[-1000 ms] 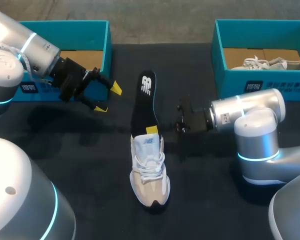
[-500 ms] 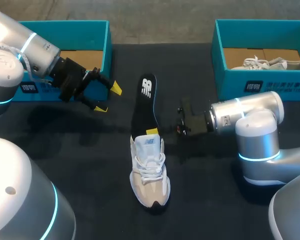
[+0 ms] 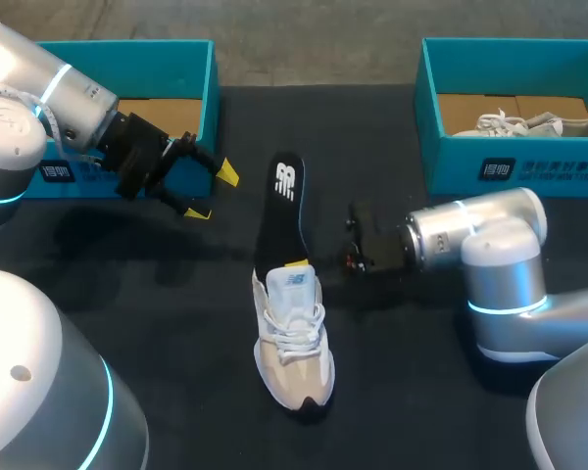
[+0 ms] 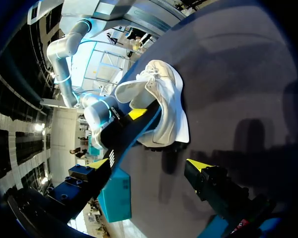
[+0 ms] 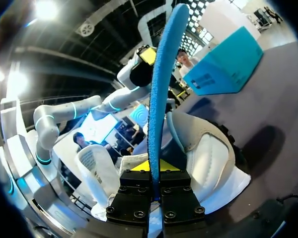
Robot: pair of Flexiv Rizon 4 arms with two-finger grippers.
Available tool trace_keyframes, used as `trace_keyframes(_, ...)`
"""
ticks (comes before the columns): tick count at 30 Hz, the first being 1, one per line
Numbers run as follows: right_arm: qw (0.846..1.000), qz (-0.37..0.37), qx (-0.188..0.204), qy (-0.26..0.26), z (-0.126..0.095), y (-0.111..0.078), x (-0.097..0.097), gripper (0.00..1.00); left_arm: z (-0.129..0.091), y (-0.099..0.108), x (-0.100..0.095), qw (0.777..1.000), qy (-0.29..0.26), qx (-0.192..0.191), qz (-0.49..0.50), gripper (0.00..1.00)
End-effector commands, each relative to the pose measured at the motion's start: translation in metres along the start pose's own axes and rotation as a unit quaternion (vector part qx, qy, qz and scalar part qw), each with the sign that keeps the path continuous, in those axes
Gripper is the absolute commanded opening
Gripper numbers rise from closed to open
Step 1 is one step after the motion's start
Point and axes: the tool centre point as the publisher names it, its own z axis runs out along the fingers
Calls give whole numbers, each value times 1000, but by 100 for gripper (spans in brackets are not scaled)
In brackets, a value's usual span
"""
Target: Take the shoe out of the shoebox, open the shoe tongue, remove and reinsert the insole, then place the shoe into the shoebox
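The white and beige shoe (image 3: 292, 345) lies mid-table, toe toward the front edge. The black insole (image 3: 280, 208) stands slanted with its lower end inside the shoe's opening. My right gripper (image 3: 296, 264) is shut on the insole just above the tongue. In the right wrist view the insole (image 5: 162, 84) shows edge-on as a blue strip, pinched in the right gripper (image 5: 155, 173), with the shoe (image 5: 211, 158) just ahead. My left gripper (image 3: 211, 192) hangs open beside the left shoebox (image 3: 214, 90), holding nothing. From the left gripper (image 4: 149, 163), the shoe (image 4: 169, 106) and insole (image 4: 134, 133) lie ahead.
A second teal shoebox (image 3: 529, 162) at the back right holds another pale shoe (image 3: 544, 122). The left shoebox shows a bare cardboard floor. The table is covered with black cloth (image 3: 157, 294).
The right gripper has pushed the insole down toward the front, deeper into the shoe. The shoe has slid slightly forward. The left arm has not moved.
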Motion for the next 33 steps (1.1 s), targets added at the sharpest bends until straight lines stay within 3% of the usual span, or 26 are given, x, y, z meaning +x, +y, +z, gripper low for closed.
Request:
trace_keyframes(1, 1000, 10, 15, -7, 10, -8, -6, 0, 0, 0, 0, 1000, 1, 0, 0, 100)
trace_keyframes(22, 1000, -1, 15, 15, 13, -8, -2, 0, 0, 0, 0, 1000, 1, 0, 0, 100)
trace_keyframes(23, 1000, -1, 16, 15, 14, -8, -1, 9, 0, 0, 0, 1000, 1, 0, 0, 100)
trace_keyframes(24, 1000, -1, 16, 15, 14, -8, -1, 9, 0, 0, 0, 1000, 1, 0, 0, 100)
trace_keyframes(25, 1000, -1, 15, 14, 14, -7, -1, 21, 0, 0, 0, 1000, 1, 0, 0, 100)
trace_keyframes(33, 1000, -2, 15, 10, 13, -6, 0, 18, 0, 0, 0, 1000, 1, 0, 0, 100)
